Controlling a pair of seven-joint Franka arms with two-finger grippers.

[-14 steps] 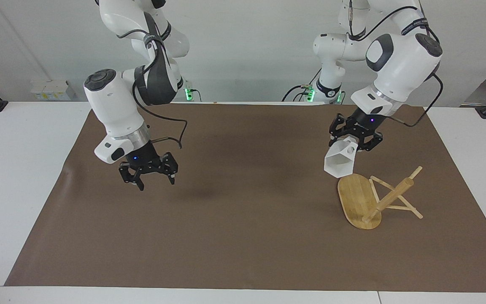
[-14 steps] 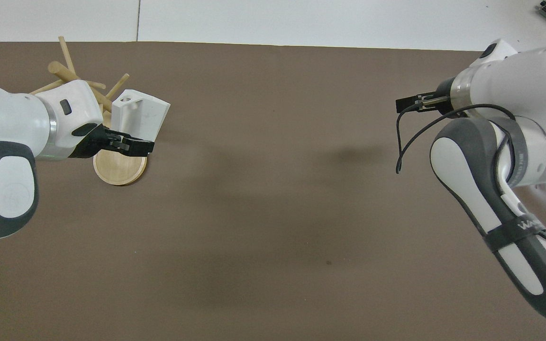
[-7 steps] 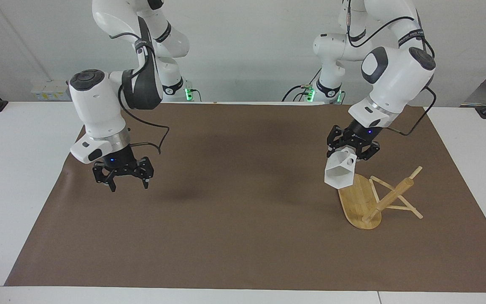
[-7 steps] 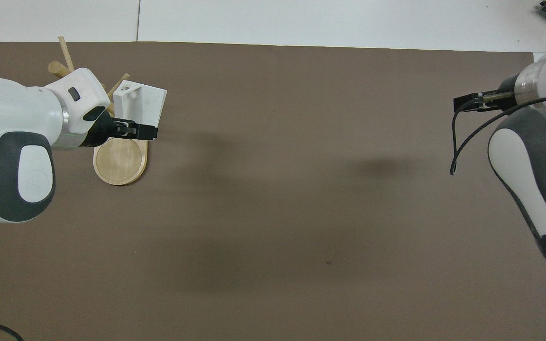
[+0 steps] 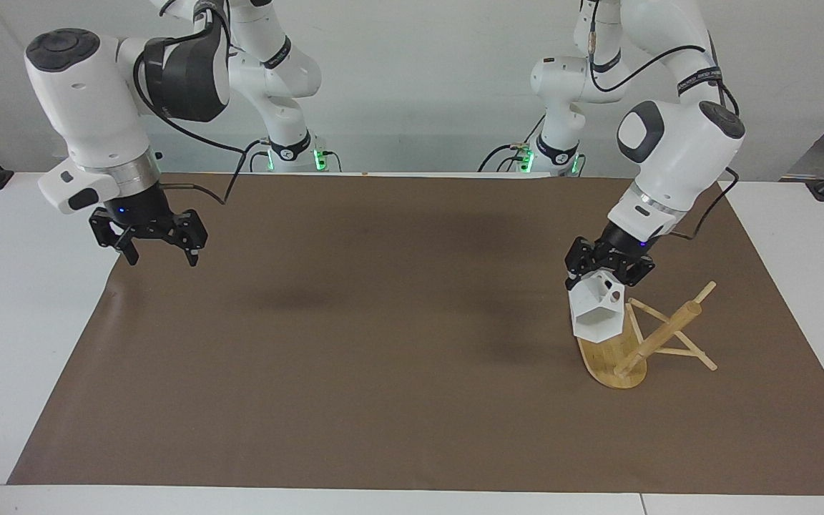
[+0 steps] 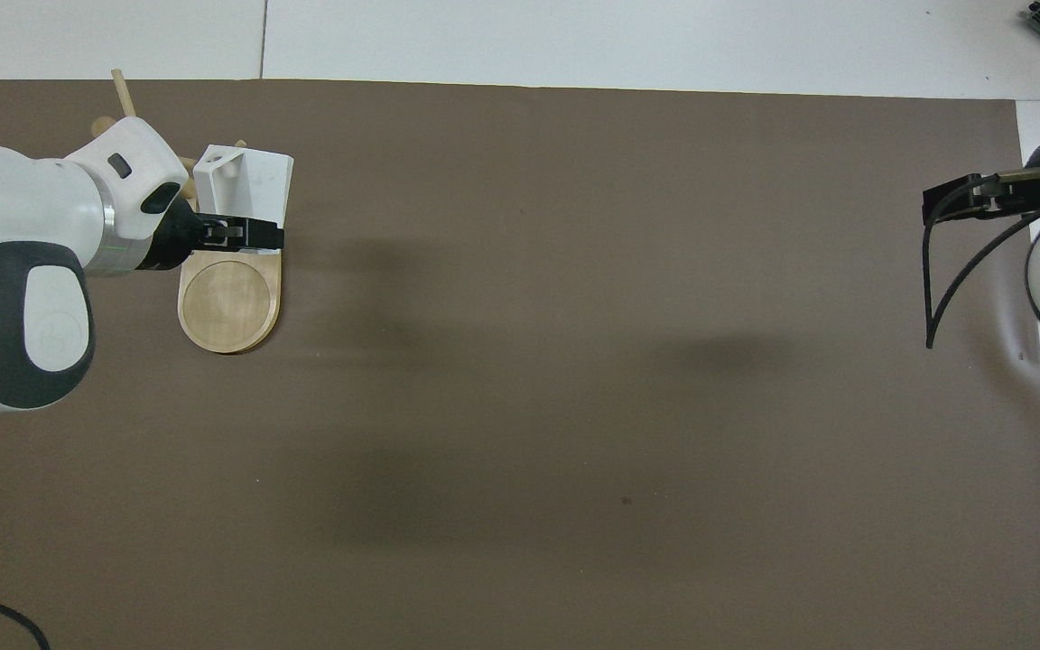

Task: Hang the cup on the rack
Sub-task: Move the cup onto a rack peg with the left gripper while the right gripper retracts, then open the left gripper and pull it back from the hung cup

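The left gripper (image 5: 610, 270) is clamped on the cup (image 5: 597, 315), a small white faceted mug with a pierced blocky handle, held over the rack (image 5: 644, 340) at the left arm's end of the table. That bamboo rack looks upright, base flat, post slanting; I'd worry a nudge from the cup shoves it and no peg gets caught. The right gripper (image 5: 149, 236) waits with fingers spread over the brown mat's (image 5: 355, 343) edge.

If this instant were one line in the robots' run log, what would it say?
left end effector: shut on cup, over rack | rack: standing on its base | cup: not yet on a peg | right end effector: open, waiting
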